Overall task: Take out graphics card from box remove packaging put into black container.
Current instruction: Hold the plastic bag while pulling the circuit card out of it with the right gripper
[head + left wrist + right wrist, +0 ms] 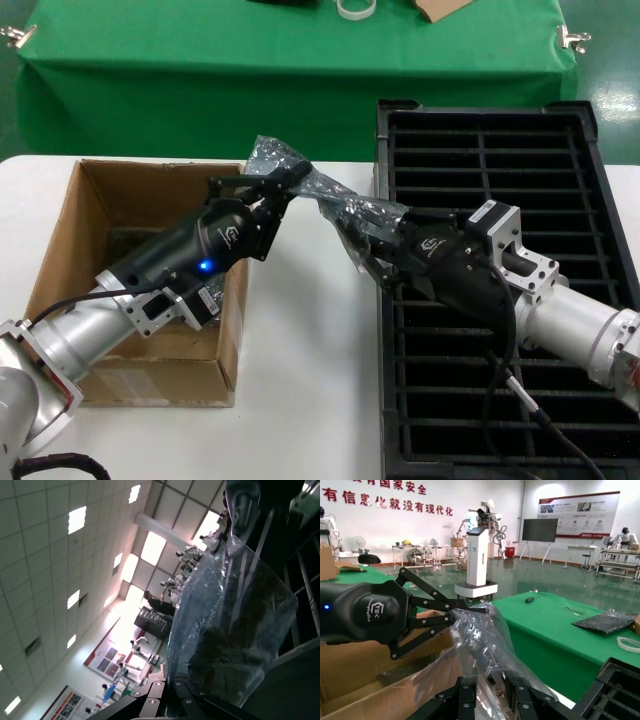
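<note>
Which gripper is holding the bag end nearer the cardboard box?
The left gripper: it pinches the packaging at the end above the box corner, while the right gripper is still part open around the end by the black container.

Both arms are built the same: fat silver-grey aluminium tubes ending in a glossy black wrist housing with a small white logo on top. The left gripper [285, 180] has thin black linkage fingers (scissor-style bars with little screws at the pivots), and a blue LED glows on the housing behind it. Behind the right gripper [365, 245] sits a boxy silver bracket, with black cables trailing back from the housing.
</note>
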You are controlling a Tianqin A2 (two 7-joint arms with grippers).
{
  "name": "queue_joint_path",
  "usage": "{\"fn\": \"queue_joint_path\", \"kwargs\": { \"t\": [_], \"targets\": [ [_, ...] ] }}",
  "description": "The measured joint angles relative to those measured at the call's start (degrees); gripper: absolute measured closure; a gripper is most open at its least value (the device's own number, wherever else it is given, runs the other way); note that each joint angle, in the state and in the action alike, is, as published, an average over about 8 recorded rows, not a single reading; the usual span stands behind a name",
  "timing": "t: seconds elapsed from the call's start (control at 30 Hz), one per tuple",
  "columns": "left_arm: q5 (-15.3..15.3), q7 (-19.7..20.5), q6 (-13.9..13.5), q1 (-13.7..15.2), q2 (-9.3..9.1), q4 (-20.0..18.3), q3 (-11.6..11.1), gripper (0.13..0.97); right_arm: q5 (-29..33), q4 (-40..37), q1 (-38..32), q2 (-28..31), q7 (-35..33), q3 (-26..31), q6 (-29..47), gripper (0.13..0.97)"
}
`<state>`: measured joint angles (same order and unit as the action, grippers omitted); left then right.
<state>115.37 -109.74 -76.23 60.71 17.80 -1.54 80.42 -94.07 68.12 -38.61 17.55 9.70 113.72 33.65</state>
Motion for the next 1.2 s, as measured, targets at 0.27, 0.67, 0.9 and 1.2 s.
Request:
{"fn": "queue_joint_path", "kwargs": {
  "t": [0.27,0.67,0.9,1.2],
  "targets": [
    [-0.8,3.4,-1.7,-0.4,0.28,-0.5,0.8,0.958,-0.7,-1.5,-0.6,-0.3,-1.1,-0.2,0.9,0.842],
    [-1.2,2.4,-1.1,-0.3,0.72,-0.4,1.3,0.958,-1.0,-3.1,-1.4,-0.7,-2.3,-0.4,1.6,0.934],
    [-1.1,-3.0,0.5,0.0,1.14,0.1,1.1,0.958,-0.5,-2.4,-1.3,-0.5,-1.8,-0.3,1.2,0.957],
    [-1.1,-6.9,1.6,0.3,1.66,0.4,1.1,0.958,2.3,2.1,-0.5,1.4,1.7,0.2,-0.6,0.961]
  ]
}}
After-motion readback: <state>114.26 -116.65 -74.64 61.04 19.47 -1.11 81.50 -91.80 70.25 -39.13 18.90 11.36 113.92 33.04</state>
